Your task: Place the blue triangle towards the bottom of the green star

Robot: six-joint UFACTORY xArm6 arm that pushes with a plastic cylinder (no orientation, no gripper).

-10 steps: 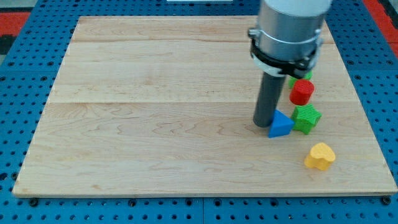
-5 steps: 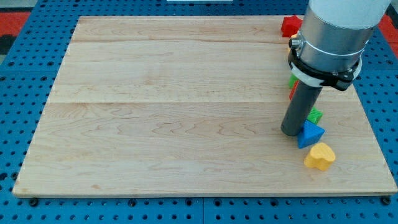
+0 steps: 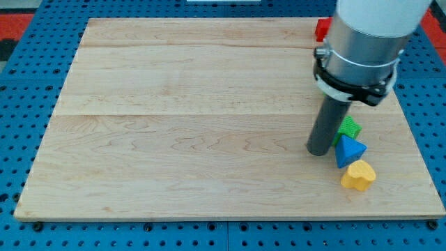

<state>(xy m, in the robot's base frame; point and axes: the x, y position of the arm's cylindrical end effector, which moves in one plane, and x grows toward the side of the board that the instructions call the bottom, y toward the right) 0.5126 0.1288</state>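
The blue triangle (image 3: 349,151) lies near the board's right edge, directly below a green block (image 3: 349,127) and touching or almost touching it. The green block is partly hidden by the rod and its shape is hard to make out. My tip (image 3: 320,151) rests on the board just left of the blue triangle, very close to its left corner. The arm's wide grey body hides the board above the green block.
A yellow heart-shaped block (image 3: 358,175) lies just below the blue triangle, close to it. A red block (image 3: 322,28) peeks out at the board's top right, partly behind the arm. The wooden board (image 3: 174,125) sits on a blue pegboard.
My tip pushed the blue triangle rightward, from left of the green block to below it. In the last half second the tip drew back slightly to the left.
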